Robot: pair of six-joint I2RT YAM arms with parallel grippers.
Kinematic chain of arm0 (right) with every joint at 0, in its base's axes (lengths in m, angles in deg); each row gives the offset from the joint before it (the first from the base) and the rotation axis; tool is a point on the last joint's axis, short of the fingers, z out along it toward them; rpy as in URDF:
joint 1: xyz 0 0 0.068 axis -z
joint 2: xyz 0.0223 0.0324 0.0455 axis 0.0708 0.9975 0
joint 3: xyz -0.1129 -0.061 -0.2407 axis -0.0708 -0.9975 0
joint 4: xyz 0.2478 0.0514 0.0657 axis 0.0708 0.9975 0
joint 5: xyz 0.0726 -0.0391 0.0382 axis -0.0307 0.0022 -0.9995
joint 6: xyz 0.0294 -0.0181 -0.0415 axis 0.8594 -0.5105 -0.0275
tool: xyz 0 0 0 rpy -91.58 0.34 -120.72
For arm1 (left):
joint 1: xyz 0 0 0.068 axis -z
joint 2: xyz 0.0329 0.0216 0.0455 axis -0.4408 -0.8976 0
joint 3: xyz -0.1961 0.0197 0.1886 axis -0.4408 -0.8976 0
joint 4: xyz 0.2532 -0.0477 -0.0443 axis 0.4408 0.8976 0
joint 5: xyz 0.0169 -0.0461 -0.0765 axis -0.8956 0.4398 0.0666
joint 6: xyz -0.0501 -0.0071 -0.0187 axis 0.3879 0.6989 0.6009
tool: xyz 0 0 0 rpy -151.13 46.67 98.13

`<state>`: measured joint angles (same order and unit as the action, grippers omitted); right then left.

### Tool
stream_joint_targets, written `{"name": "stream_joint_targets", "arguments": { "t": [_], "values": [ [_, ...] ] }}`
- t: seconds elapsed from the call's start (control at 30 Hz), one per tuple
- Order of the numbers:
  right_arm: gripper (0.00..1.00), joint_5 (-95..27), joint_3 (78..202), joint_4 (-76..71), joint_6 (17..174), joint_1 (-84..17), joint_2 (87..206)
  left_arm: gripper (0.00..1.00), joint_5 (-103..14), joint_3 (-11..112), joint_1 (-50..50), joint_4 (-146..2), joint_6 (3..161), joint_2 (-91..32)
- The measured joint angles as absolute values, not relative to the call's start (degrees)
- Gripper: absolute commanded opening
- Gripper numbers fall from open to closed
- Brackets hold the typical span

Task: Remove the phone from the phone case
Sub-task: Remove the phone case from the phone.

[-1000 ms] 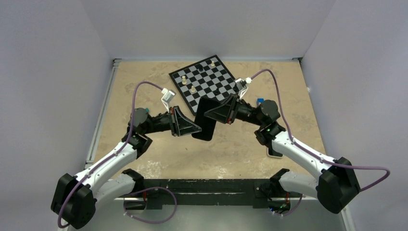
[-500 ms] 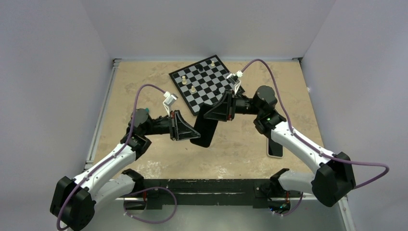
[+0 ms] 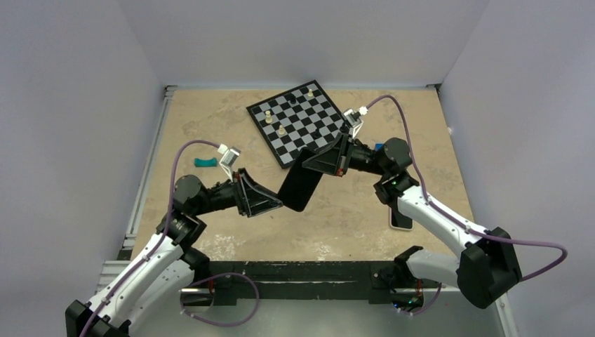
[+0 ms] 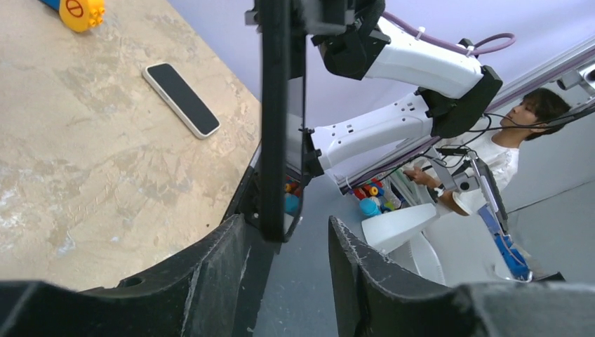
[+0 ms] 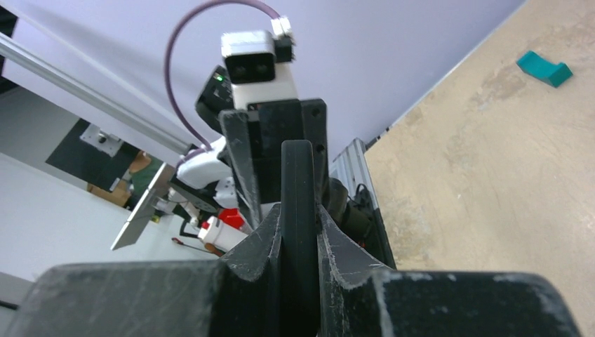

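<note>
The black phone case (image 3: 300, 181) hangs tilted in the air over the table middle. My right gripper (image 3: 313, 161) is shut on its upper end. In the right wrist view the case (image 5: 298, 175) stands edge-on, pinched between the fingers of the gripper (image 5: 299, 219). My left gripper (image 3: 276, 204) is open at the case's lower end. In the left wrist view the case (image 4: 273, 119) ends just past the left finger, and the gripper (image 4: 286, 228) holds nothing. The phone (image 3: 401, 217), screen up with a white rim, lies on the table beside the right arm; it also shows in the left wrist view (image 4: 181, 98).
A chessboard (image 3: 317, 105) with several pieces lies at the back centre, just behind the case. A teal piece (image 3: 205, 163) lies on the left. A small blue thing (image 3: 379, 147) sits by the right wrist. A yellow and blue toy (image 4: 81, 10) is near the phone.
My left arm has drawn back toward the near left, and its gripper now sits just off the case's lower end. The right gripper still holds the case, tilted a little more.
</note>
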<state>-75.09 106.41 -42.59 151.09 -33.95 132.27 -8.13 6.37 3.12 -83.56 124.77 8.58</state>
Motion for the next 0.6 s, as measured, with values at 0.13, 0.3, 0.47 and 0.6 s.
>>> {"name": "stream_joint_targets", "arguments": {
  "t": [0.13,0.3,0.47,0.6],
  "values": [
    [0.00,-75.15,106.41,-45.82,154.10,-33.53,132.55,0.37,-7.76,5.21,3.12,-83.91,125.32,7.86],
    [0.00,-75.64,106.54,-46.08,154.78,-33.38,132.90,0.16,-5.07,5.23,3.14,-87.19,125.93,5.32],
    [0.00,-77.56,106.69,-47.70,155.83,-32.94,133.30,0.00,1.05,5.47,2.79,-94.16,127.24,1.19],
    [0.00,-80.44,106.85,-51.94,158.94,-32.24,133.34,0.00,11.11,5.56,2.42,-112.52,134.52,-7.55]
  ]
}}
